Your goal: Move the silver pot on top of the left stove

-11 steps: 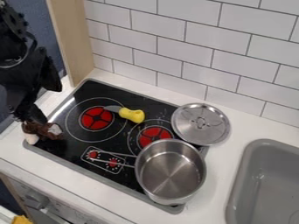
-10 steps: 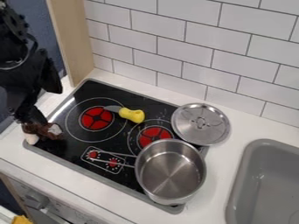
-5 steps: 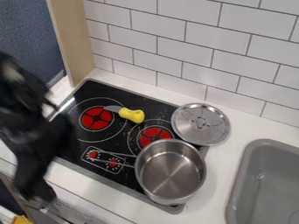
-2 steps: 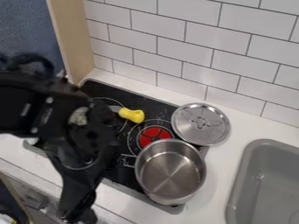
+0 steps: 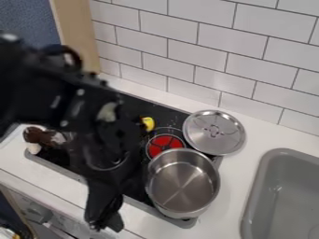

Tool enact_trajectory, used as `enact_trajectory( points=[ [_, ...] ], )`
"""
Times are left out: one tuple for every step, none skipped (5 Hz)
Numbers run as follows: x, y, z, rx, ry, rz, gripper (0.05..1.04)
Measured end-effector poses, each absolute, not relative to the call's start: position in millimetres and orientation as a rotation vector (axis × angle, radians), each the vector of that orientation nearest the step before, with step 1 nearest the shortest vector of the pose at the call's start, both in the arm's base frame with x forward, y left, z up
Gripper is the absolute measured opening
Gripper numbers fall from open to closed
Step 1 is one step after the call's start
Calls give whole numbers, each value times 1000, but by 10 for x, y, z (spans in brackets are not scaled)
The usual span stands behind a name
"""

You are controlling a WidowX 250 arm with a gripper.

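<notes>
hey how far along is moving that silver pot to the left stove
Nothing looks done yet: the pot sits by the right burner. It isn't in hand; the gripper hangs left of it, apart. Grasping it and moving it to the left burner seem to remain.

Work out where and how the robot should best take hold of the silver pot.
I'd grip the silver pot by its rim, coming down from above on the side nearest the arm: it stands upright, mouth open, so its thin wall could be pinched.

free counter (image 5: 233, 196) between silver pot (image 5: 182, 184) and sink (image 5: 259, 175), lid (image 5: 214, 132) close behind pot, black arm (image 5: 62, 102) over left part of stove (image 5: 161, 110)
</notes>
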State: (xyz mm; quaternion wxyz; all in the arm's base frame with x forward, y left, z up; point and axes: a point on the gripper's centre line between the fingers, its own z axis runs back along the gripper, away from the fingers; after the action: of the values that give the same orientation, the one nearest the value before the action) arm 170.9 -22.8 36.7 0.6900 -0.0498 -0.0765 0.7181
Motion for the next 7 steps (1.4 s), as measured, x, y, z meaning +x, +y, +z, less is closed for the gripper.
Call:
enact_trajectory(
  points=[
    [1808,-336,266,-85,-163,1605,999],
    [1866,-405,138,-73,-180,1599,999],
    [1944,-455,37,-57,-185,1592,972],
    [1976,-476,-70,-35,-192,1577,855],
    [2016,-499,-100,-56,-204,1549,544],
    [1994,-486,-89,-57,-164,1538,263],
    [2006,-464,-49,-71,-159,1540,108]
  ],
)
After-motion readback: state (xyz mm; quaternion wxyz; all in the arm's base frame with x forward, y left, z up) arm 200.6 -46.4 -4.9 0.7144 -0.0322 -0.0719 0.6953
